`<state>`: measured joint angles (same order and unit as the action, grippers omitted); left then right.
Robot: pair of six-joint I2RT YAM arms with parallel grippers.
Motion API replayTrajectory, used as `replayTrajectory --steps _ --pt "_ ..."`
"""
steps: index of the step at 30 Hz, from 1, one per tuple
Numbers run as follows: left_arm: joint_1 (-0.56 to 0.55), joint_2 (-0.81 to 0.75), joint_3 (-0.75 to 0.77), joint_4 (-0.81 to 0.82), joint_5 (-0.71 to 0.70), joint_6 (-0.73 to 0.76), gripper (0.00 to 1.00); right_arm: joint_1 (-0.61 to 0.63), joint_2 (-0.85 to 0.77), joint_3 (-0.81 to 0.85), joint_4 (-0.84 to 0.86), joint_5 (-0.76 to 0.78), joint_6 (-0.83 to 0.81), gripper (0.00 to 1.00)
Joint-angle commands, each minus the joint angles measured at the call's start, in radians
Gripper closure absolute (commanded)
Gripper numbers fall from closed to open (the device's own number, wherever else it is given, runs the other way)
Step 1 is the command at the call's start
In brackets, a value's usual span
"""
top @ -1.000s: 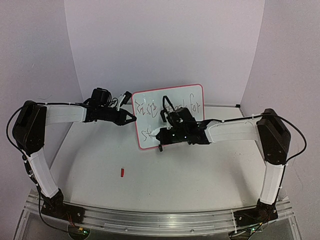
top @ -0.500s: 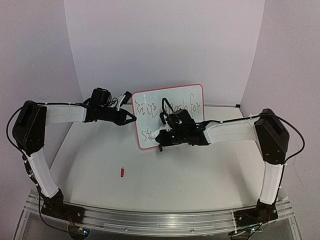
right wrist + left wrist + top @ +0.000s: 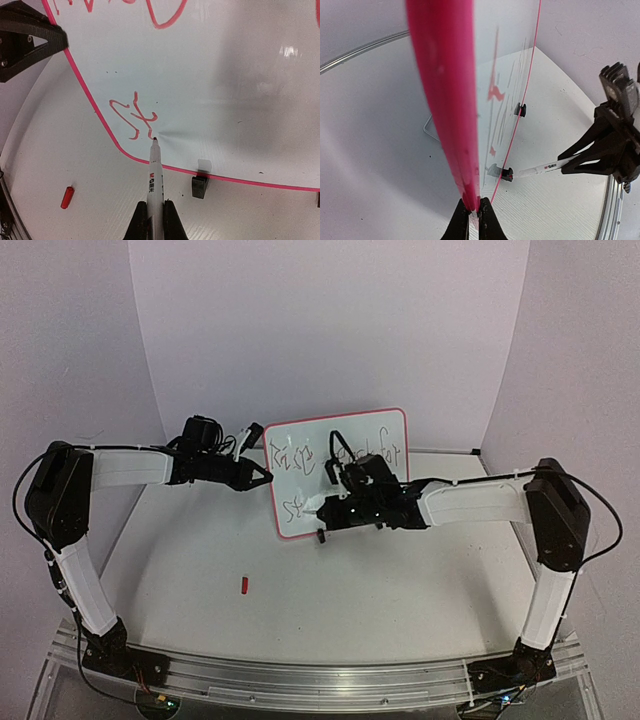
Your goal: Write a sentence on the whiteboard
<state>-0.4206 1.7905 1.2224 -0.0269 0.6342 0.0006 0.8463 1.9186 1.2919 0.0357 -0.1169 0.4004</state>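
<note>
Fingers, right (image 3: 167,212): closed on a marker (image 3: 155,170), barrel pointing forward, tip touching the whiteboard (image 3: 225,75) just right of the "st" strokes.

Fingers, left (image 3: 462,222): pinched together on the board's left frame edge, steadying it.

Whiteboard: upright on the table (image 3: 350,590) toward the back, between the two arms, resting on black clip feet (image 3: 200,186).

Sentence (image 3: 135,117): first line across the top, second line barely begun low on the left, close above the bottom frame; red ink in the wrist views.

Cap (image 3: 245,585), small and red: loose on the table, well apart from the board.

Hazards, judged:
- Too much tip pressure: likely to tip the board backward or twist it in the one-edge pinch, breaking the stroke.
- Too little pressure: gaps in the letters.
- Downstrokes this low: liable to run onto the frame.
- Marker slipping or rotating in its grip: illegible scrawl.
- Right arm crossing the top line: possible smearing.
</note>
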Motion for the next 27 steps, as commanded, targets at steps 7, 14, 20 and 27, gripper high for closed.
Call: replayTrajectory --steps 7,14,20,27 --pt "0.004 -0.020 0.002 -0.033 -0.041 0.037 1.00 -0.023 -0.106 -0.025 0.028 0.031 -0.025 1.00" --pt "0.004 -0.023 0.002 -0.039 -0.042 0.039 1.00 -0.032 -0.064 -0.025 0.027 0.008 -0.003 1.00" --pt "0.005 -0.019 0.002 -0.035 -0.041 0.038 1.00 -0.049 -0.047 -0.030 0.035 0.005 0.011 1.00" --pt "0.004 -0.017 0.002 -0.036 -0.043 0.041 1.00 -0.058 -0.017 -0.005 0.048 -0.007 0.015 1.00"
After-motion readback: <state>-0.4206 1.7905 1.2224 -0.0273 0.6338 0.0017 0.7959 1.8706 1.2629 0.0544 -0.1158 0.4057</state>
